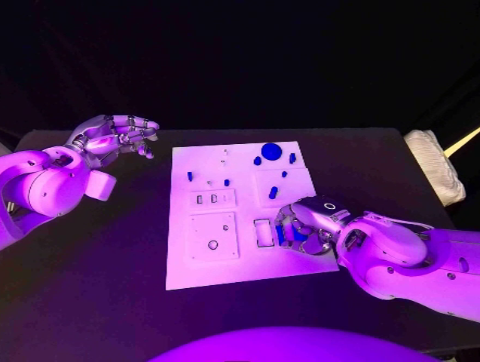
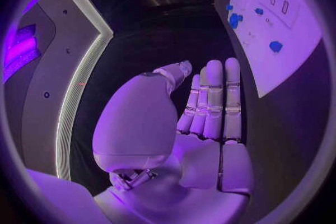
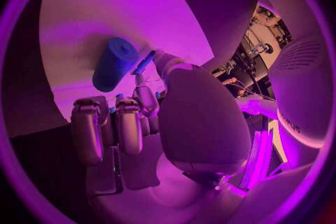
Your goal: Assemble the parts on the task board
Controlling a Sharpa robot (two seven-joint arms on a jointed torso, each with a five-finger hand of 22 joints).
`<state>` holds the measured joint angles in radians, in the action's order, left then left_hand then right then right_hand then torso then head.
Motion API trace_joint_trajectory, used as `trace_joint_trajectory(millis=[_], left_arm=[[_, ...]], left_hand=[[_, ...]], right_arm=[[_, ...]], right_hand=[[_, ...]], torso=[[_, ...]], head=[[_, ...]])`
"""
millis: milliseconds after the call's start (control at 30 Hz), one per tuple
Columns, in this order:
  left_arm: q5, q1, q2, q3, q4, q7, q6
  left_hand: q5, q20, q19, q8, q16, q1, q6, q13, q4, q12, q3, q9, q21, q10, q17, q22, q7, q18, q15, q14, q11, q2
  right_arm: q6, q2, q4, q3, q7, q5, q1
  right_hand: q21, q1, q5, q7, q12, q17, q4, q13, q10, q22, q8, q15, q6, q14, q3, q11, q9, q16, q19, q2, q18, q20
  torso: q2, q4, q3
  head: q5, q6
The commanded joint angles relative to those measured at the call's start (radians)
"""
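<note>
The white task board point(image 1: 197, 268) lies in the middle of the black table. Several small blue parts lie on its far half, among them a round disc point(image 1: 271, 151) and a short peg point(image 1: 273, 192). My right hand point(image 1: 305, 226) hovers over the board's near right area, fingers curled around a blue cylinder point(image 3: 114, 64) that the fingertips point(image 3: 145, 61) touch. My left hand point(image 1: 114, 139) hovers beyond the board's far left corner, off the board, holding nothing. In the left wrist view its fingers point(image 2: 213, 101) lie straight and together, with the board point(image 2: 294, 39) and blue parts point(image 2: 234, 19) off to one side.
The board's near left half carries square plates with sockets point(image 1: 214, 199) and holes point(image 1: 214, 235). A white bundle point(image 1: 435, 166) sits at the table's right edge. Bare black table point(image 1: 99, 249) stretches to the left of the board.
</note>
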<state>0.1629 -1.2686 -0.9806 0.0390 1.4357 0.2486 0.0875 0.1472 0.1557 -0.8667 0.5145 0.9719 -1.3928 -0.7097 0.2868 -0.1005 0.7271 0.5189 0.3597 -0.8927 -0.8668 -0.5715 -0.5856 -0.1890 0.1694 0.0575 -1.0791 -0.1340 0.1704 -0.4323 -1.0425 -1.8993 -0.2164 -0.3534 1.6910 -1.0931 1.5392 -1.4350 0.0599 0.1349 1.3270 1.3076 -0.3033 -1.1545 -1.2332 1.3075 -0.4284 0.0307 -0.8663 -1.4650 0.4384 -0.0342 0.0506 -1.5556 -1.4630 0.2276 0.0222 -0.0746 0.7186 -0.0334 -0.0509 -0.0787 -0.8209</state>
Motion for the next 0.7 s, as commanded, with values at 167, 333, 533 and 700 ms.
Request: trace_joint_trajectory(millis=[167,333,533,700], left_arm=[[0.009,0.000,0.002,-0.001,-0.008,0.003,-0.012],[0.009,0.000,0.002,-0.001,-0.010,0.003,-0.012],[0.009,0.000,0.002,-0.001,-0.011,0.003,-0.012],[0.009,0.000,0.002,-0.001,-0.011,0.002,-0.013]], left_hand=[[-0.003,0.003,-0.005,0.007,0.004,0.005,0.008,-0.001,0.007,0.004,-0.001,-0.001,0.006,0.010,0.001,0.001,-0.026,0.014,0.002,0.001,0.000,-0.003],[-0.003,0.003,-0.005,0.007,0.004,0.005,0.008,-0.001,0.007,0.004,-0.001,-0.001,0.006,0.010,0.001,0.001,-0.026,0.014,0.002,0.001,0.000,-0.003],[-0.002,0.003,-0.005,0.007,0.004,0.003,0.009,-0.002,0.009,0.004,0.000,-0.002,0.006,0.010,0.001,0.001,-0.026,0.014,0.002,0.002,0.000,-0.004],[-0.002,0.003,-0.005,0.007,0.004,0.003,0.009,-0.002,0.009,0.004,0.000,-0.002,0.006,0.010,0.001,0.001,-0.026,0.014,0.002,0.002,0.000,-0.004]], right_arm=[[-0.020,-0.008,-0.001,-0.001,0.018,-0.024,0.001],[-0.035,-0.009,-0.006,-0.001,0.026,-0.028,0.001],[-0.056,-0.010,-0.009,0.000,0.030,-0.025,0.001],[-0.075,-0.012,-0.012,0.000,0.031,-0.021,0.001]], right_hand=[[-0.002,0.023,0.002,-0.023,0.004,0.236,0.036,0.000,-0.008,0.254,-0.015,0.006,-0.050,-0.098,0.062,0.000,0.050,0.005,-0.099,-0.002,-0.015,0.008],[-0.001,0.036,0.024,-0.023,0.005,0.237,0.043,-0.004,-0.010,0.255,-0.015,0.006,-0.050,-0.098,0.087,0.000,0.050,0.004,-0.099,0.004,-0.016,0.008],[0.000,0.038,0.027,-0.023,0.005,0.237,0.048,-0.006,-0.012,0.255,-0.016,0.006,-0.050,-0.099,0.094,0.001,0.050,0.004,-0.100,0.007,-0.016,0.008],[0.000,0.044,0.033,-0.021,0.006,0.237,0.054,-0.007,-0.013,0.255,-0.016,0.005,-0.050,-0.099,0.102,0.000,0.050,0.004,-0.100,0.016,-0.016,0.008]], torso=[[0.000,0.0002,-0.0008],[-0.001,-0.0009,-0.0004],[0.000,-0.0005,-0.0003],[0.000,0.0003,0.0000]], head=[[0.000,0.006],[0.001,0.003],[0.000,0.003],[0.001,0.003]])
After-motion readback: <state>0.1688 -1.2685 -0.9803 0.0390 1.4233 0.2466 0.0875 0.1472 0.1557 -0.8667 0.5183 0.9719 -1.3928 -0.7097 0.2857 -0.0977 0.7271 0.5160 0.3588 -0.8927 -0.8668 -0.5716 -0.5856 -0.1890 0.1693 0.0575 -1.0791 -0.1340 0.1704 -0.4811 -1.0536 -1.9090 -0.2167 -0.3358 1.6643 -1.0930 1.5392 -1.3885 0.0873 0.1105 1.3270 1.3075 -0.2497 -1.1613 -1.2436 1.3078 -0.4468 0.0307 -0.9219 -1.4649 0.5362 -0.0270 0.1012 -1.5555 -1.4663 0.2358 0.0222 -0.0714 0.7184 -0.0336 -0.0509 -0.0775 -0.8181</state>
